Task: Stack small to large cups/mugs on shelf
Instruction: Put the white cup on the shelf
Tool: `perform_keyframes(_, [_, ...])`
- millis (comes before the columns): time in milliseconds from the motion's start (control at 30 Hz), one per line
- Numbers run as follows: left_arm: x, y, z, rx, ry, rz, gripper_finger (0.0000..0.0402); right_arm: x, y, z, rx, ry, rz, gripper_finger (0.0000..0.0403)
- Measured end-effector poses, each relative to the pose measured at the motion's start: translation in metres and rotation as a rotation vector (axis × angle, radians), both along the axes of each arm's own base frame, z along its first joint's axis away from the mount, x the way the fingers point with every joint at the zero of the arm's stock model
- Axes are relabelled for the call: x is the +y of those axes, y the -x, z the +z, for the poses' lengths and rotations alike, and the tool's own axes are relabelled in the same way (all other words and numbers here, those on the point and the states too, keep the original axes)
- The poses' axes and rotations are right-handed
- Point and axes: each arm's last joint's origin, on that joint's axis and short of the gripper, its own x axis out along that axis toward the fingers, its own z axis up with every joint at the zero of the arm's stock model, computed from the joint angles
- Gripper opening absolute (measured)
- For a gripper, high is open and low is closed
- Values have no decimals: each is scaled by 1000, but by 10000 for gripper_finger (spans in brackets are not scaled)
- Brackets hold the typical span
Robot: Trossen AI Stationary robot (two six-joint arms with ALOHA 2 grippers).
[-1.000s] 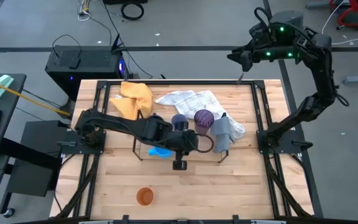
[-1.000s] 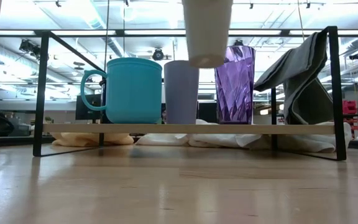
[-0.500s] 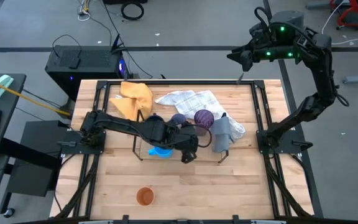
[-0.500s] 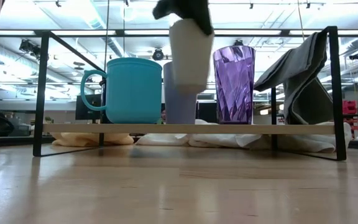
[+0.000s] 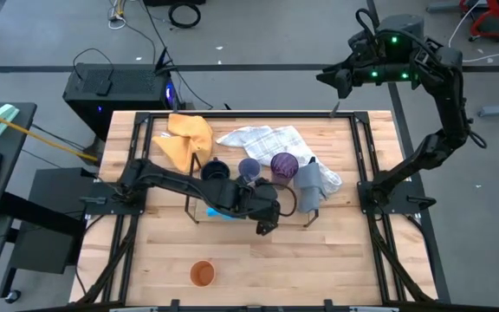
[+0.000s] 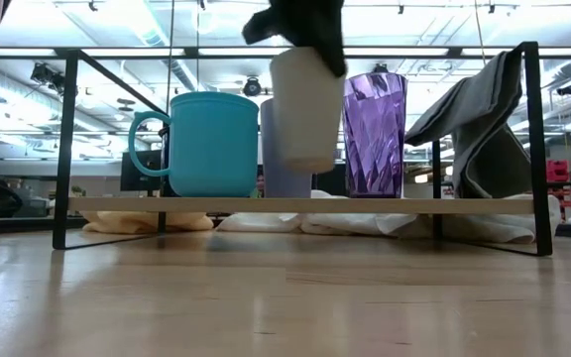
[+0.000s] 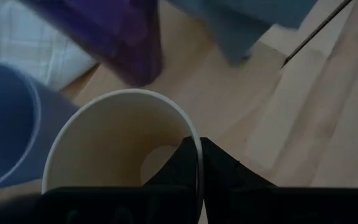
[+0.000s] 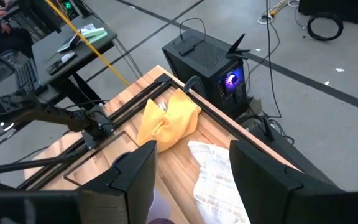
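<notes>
Orange cup (image 5: 201, 274) sits alone on the near part of the table (image 5: 319, 269), well apart from everything else. Left gripper (image 5: 265, 208) is at the front edge of the shelf (image 6: 295, 205), pinched shut on the rim of the tan cup (image 6: 306, 109): one finger inside the wall, one outside, clear in the left wrist view (image 7: 199, 163). Tan cup hangs upright, slightly tilted, above the shelf board and not resting on it, in front of the pale lavender-blue cup (image 6: 278, 169) in the low view. On the shelf, upright in a row: bright blue mug (image 6: 211, 144) at the left end with handle outward, lavender-blue cup in the middle, purple faceted cup (image 6: 375, 134) to its right. Dark navy cup (image 5: 214, 170) is just beyond the blue mug's end, seen from above. Grey cloth (image 6: 479, 124) is draped over the shelf's right end, hanging down toward the table. Behind the shelf lie the white-checked cloth (image 5: 262, 139) and, further left, the yellow cloth (image 5: 186, 137). Right gripper (image 5: 329, 80) is parked high past the far right corner of the table, fingers (image 8: 257, 168) half open, holding nothing.
</notes>
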Motion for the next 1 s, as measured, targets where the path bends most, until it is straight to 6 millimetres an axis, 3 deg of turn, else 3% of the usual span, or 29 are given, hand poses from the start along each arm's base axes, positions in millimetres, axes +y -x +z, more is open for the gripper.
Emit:
perform_keyframes(333, [-13, -4, -15, 20, 11, -11, 10, 0, 0, 0, -5, -10, -5, 208])
perform_keyframes(1000, [-16, -10, -31, 57, -35, -15, 10, 1, 0, 0, -11, -23, 6, 208])
